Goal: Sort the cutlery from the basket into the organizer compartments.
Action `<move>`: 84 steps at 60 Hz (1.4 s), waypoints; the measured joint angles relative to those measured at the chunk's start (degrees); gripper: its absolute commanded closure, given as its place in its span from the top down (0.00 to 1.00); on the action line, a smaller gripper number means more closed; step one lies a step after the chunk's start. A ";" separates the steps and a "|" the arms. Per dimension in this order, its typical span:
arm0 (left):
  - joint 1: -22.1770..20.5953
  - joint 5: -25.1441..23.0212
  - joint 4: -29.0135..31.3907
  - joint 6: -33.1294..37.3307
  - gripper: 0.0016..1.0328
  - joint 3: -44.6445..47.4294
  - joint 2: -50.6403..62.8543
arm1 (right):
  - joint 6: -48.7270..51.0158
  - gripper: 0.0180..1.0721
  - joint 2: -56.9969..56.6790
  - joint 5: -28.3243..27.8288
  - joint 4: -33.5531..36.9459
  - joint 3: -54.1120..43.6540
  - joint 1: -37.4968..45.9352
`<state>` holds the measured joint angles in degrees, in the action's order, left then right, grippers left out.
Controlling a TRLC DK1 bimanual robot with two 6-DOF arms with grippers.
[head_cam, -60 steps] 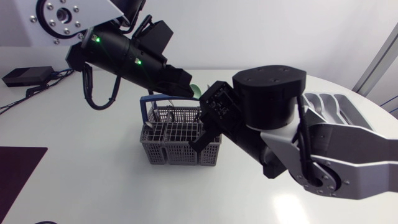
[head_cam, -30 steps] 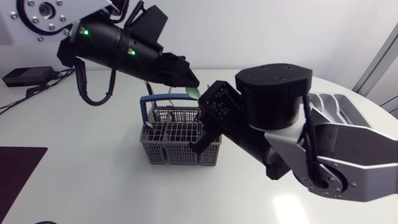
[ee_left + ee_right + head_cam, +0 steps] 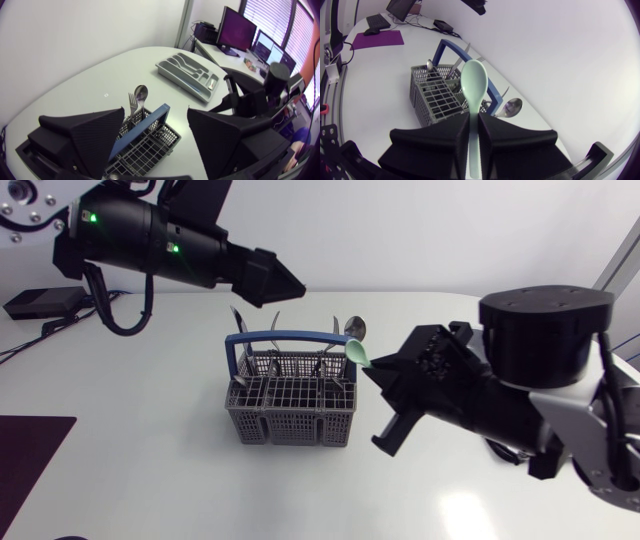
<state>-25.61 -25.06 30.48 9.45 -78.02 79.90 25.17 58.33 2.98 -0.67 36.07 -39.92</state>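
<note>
While the right claw [image 3: 474, 120] pinches the pale green spoon [image 3: 472, 87] just beside the basket [image 3: 290, 412], the left claw [image 3: 156, 114] hangs spread above it. Next, likely: carry the spoon to an organizer [image 3: 187, 75] compartment.

The pale green spoon [image 3: 472, 85] looks like smooth, glossy plastic. The right pincer [image 3: 474, 122] holding it and the left pincer [image 3: 156, 120] are both matt black. The basket [image 3: 290, 415] is matt grey plastic mesh with a smooth blue handle [image 3: 290, 336]. At its 1 o'clock stands a polished metal spoon [image 3: 355, 329]. The white desk [image 3: 150, 480] is smooth and faintly glossy. The organizer [image 3: 187, 75] is matt grey plastic.
</note>
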 measured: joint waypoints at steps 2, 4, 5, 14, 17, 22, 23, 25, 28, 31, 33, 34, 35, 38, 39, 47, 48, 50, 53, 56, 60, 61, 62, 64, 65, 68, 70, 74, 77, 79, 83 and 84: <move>-0.33 0.07 -0.42 1.55 0.94 1.11 -0.52 | 0.66 0.05 -1.33 -2.60 1.73 -0.22 2.03; -0.76 0.61 -0.81 3.82 0.95 2.03 -0.98 | 1.18 0.05 -2.47 -5.11 3.56 -0.22 4.09; -1.14 1.14 -1.03 5.09 0.95 2.67 -1.29 | 1.60 0.05 -3.04 -6.21 4.35 -0.26 5.09; -6.12 7.28 -5.64 14.45 0.95 8.37 -3.56 | 7.04 0.05 -8.59 -18.49 11.69 -1.44 16.48; -7.50 8.57 -6.60 17.53 0.95 9.66 -3.78 | 9.38 0.05 -9.99 -22.18 14.32 -2.12 20.20; -8.76 9.16 -6.82 21.42 0.94 11.34 -3.74 | 14.25 0.05 -11.74 -27.89 19.28 -3.21 26.84; -9.07 9.25 -6.82 22.71 0.93 11.74 -3.69 | 15.89 0.05 -12.02 -29.68 20.81 -3.48 28.98; -9.44 9.64 -6.84 24.37 0.93 12.04 -3.61 | 18.36 0.05 -12.26 -31.82 22.86 -3.76 32.00; -10.12 10.62 -6.99 26.88 0.93 12.37 -3.52 | 21.81 0.05 -12.26 -34.71 25.31 -3.96 36.13; -11.21 11.98 -7.06 29.33 0.93 12.70 -3.30 | 25.24 0.05 -12.24 -36.92 27.76 -3.98 39.98; -12.20 12.81 -7.08 31.06 0.93 12.85 -2.97 | 27.54 0.05 -12.20 -38.10 29.16 -3.98 42.21; -12.76 13.22 -7.08 31.56 0.93 12.92 -2.86 | 28.72 0.05 -12.20 -38.62 29.77 -3.98 43.23; -13.14 13.92 -7.13 32.54 0.93 13.05 -2.62 | 30.10 0.05 -12.09 -39.19 30.60 -3.98 44.44; -14.60 15.37 -7.30 34.93 0.93 13.40 -1.90 | 33.66 0.05 -11.45 -40.33 32.46 -3.98 47.10; -15.10 16.02 -7.48 36.02 0.93 13.57 -1.55 | 35.21 0.05 -11.06 -40.72 33.18 -3.98 48.17; -17.42 20.37 -9.94 43.50 0.93 15.72 0.87 | 46.82 0.05 -6.38 -42.47 37.79 -3.96 56.00; -17.55 20.87 -10.25 44.11 0.93 15.93 1.09 | 48.46 0.05 -5.55 -42.69 38.23 -3.96 57.09; -17.73 21.14 -10.95 45.33 0.93 16.37 1.51 | 50.99 0.05 -4.13 -42.86 38.80 -3.93 58.73; -17.81 21.40 -11.54 47.01 0.93 16.74 2.05 | 54.97 0.05 -1.75 -43.17 40.11 -3.80 61.27; -17.81 21.73 -12.07 48.76 0.92 16.87 2.60 | 60.48 0.05 2.03 -43.32 43.10 -2.89 64.70; -17.81 22.21 -12.35 50.71 0.92 16.87 2.99 | 67.34 0.05 7.32 -43.43 46.56 -0.35 69.09; -17.81 22.40 -12.39 51.01 0.92 16.87 3.08 | 68.37 0.05 8.15 -43.47 46.88 0.17 69.81; -17.84 22.56 -12.46 51.47 0.92 16.87 3.21 | 69.44 0.05 9.03 -43.47 47.23 0.81 70.55; -17.88 22.69 -12.46 52.17 0.92 16.87 3.45 | 71.58 0.05 10.75 -43.47 47.36 2.10 72.04; -17.88 22.82 -12.44 52.35 0.92 16.87 3.58 | 72.52 0.05 11.58 -43.47 47.41 2.78 72.74; -17.97 23.63 -12.46 53.31 0.92 16.85 4.37 | 75.71 0.05 14.69 -43.45 47.41 5.38 75.06; -17.99 23.91 -12.46 53.66 0.92 16.85 4.83 | 77.20 0.05 16.70 -43.30 47.41 7.02 76.35; -18.05 24.55 -12.46 54.25 0.92 16.85 5.73 | 79.56 0.05 19.93 -42.75 47.91 9.68 78.23; -18.16 24.98 -12.46 54.80 0.92 16.85 6.29 | 81.77 0.06 22.71 -42.25 48.94 12.00 79.76; -18.36 25.42 -12.44 55.12 0.92 16.85 6.78 | 83.14 0.06 24.65 -41.75 49.40 13.55 80.76; -18.64 25.86 -12.41 55.45 0.92 16.83 7.32 | 84.89 0.06 27.93 -40.76 49.99 16.20 82.18; -18.71 25.99 -12.39 55.63 0.92 16.83 7.45 | 85.22 0.06 28.70 -40.59 49.99 16.83 82.49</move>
<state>-44.31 0.93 18.09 65.08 -61.19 87.35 110.39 87.02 -37.60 49.32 52.90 42.57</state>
